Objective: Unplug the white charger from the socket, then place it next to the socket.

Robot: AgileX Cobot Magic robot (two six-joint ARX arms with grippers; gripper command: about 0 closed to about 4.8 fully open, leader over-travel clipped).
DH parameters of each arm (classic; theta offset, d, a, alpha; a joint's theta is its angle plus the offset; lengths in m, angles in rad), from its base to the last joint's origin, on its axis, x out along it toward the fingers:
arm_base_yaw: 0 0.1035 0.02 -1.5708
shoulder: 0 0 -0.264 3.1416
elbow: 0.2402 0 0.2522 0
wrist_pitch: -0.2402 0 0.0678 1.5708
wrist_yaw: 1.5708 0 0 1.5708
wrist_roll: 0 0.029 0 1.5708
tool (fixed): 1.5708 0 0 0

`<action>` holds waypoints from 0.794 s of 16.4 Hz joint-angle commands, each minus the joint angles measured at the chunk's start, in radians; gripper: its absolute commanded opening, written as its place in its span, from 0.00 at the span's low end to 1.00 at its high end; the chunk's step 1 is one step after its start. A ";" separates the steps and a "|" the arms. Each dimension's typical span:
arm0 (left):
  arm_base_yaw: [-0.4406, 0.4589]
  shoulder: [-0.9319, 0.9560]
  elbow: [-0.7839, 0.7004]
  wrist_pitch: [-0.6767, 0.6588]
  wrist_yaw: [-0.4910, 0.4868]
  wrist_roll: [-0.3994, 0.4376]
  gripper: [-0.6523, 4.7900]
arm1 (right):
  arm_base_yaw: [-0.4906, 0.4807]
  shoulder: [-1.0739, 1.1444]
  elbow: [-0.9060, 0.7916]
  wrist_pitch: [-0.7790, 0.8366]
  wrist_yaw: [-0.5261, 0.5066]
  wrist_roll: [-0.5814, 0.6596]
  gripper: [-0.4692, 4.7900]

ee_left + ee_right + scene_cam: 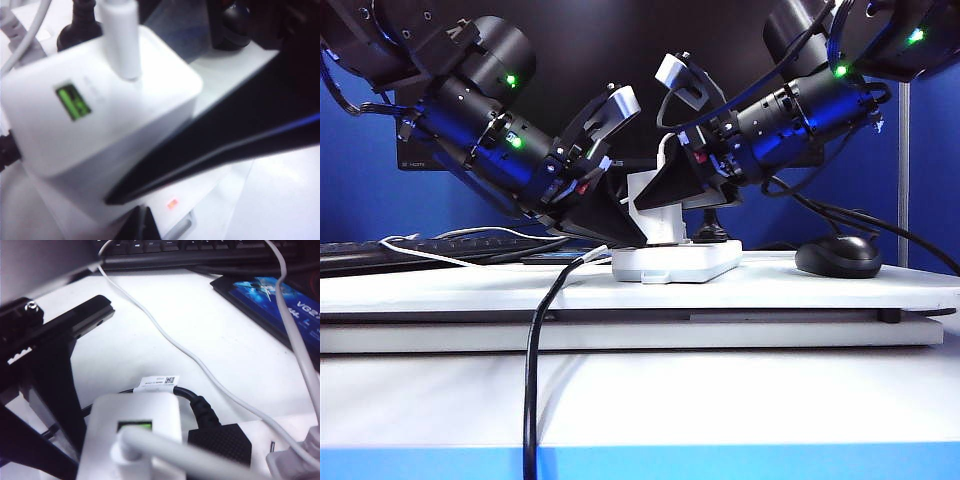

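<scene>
The white charger [665,222] [100,115] [135,425] stands upright on the socket [680,263] [225,70], with a thin white cable plugged into its top beside a green port. Coming in from the right in the exterior view, my right gripper [652,205] is shut on the charger; one of its black fingers [215,150] lies along the charger's side. Its own fingers are hidden in the right wrist view. From the left in that exterior view, my left gripper [620,232] [142,227] is shut, tips down at the socket's left end.
A black plug [710,232] [220,440] sits in the socket beside the charger. A black cable [532,380] hangs over the table's front edge. A black mouse [838,258] lies at the right, a keyboard [360,255] at the far left, a blue pad [270,300] beyond.
</scene>
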 commanded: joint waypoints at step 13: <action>0.000 0.020 -0.020 -0.141 -0.080 0.006 0.11 | 0.013 -0.082 0.034 0.228 -0.088 0.046 0.15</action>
